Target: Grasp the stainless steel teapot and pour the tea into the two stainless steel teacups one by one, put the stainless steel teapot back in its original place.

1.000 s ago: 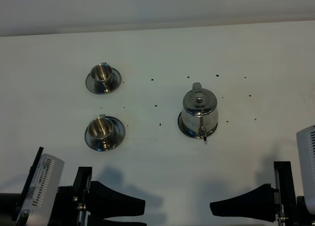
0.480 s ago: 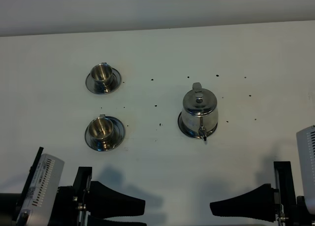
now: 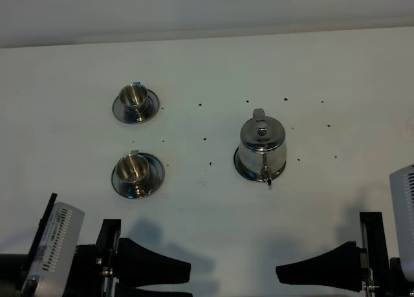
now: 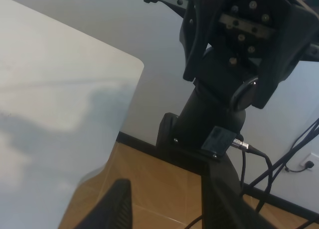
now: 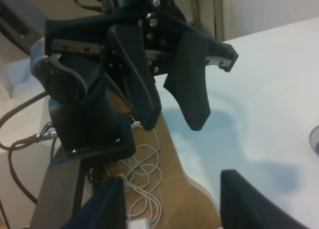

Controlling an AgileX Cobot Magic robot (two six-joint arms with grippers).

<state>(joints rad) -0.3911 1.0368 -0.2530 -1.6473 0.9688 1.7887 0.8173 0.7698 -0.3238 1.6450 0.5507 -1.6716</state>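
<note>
The stainless steel teapot (image 3: pixel 261 148) stands upright on the white table, right of centre, with its spout toward the near edge. The two stainless steel teacups sit on saucers at the left, one farther (image 3: pixel 135 101) and one nearer (image 3: pixel 136 173). My left gripper (image 3: pixel 190 281) hovers at the near edge, below the nearer cup, and its fingers (image 4: pixel 117 206) are apart with nothing between them. At the near right, my right gripper (image 3: pixel 284 275) points toward the left one. Its fingers (image 5: pixel 249 201) also stand apart and hold nothing. Both grippers are well clear of the teapot and cups.
Small dark specks (image 3: pixel 206 139) dot the table between the cups and the teapot. The table's far edge (image 3: pixel 207 38) meets a grey wall. Past the near edge, the wrist views show a wooden floor (image 4: pixel 164 179) and white cables (image 5: pixel 144 189).
</note>
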